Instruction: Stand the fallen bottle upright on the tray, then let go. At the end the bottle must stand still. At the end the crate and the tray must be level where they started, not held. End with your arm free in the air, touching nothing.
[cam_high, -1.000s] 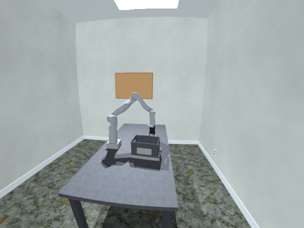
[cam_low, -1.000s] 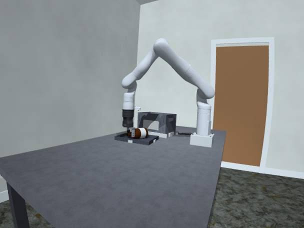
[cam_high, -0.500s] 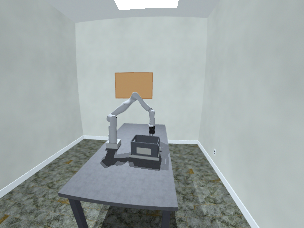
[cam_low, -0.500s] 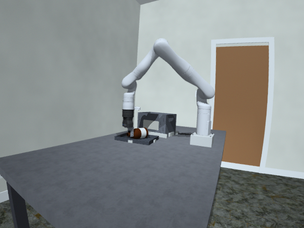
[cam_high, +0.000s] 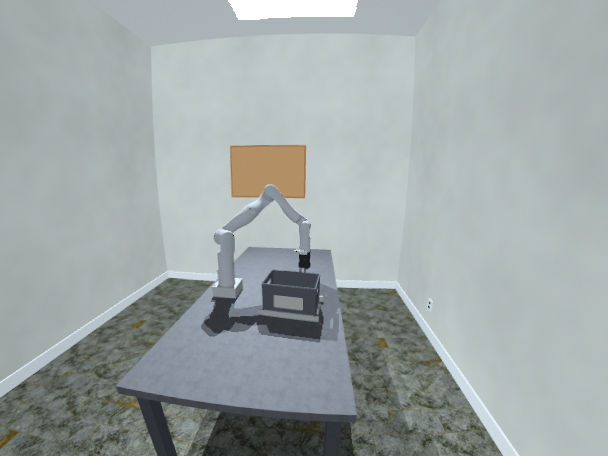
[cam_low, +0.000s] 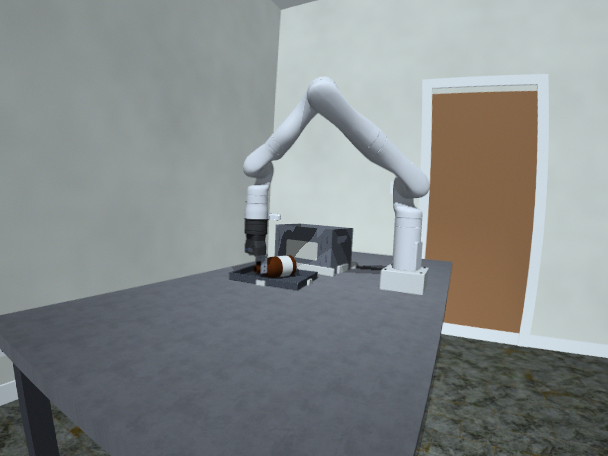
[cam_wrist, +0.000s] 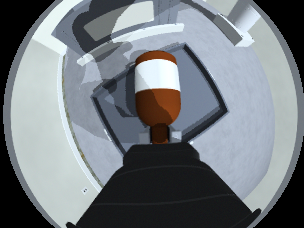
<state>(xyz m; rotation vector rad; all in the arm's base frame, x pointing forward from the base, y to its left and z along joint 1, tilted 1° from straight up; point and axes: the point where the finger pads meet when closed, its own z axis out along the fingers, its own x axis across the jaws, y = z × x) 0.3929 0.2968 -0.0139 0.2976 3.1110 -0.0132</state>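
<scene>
A brown bottle (cam_low: 278, 266) (cam_wrist: 156, 93) with a white label lies on its side on the dark flat tray (cam_low: 290, 281) (cam_wrist: 208, 105). My gripper (cam_low: 258, 264) (cam_wrist: 159, 131) comes straight down at the bottle's neck end and is shut on the neck. In the wrist view the neck runs under the black gripper body, and the fingertips show, one on each side of it. In the top view the gripper (cam_high: 303, 268) hangs just behind the crate, which hides the bottle and the tray.
A dark grey open crate (cam_high: 291, 297) (cam_low: 320, 243) (cam_wrist: 114, 12) stands on a light base right beside the tray. The arm's white base block (cam_high: 227, 288) (cam_low: 404, 279) is fixed on the grey table (cam_high: 250, 365) (cam_low: 200, 350) near the crate.
</scene>
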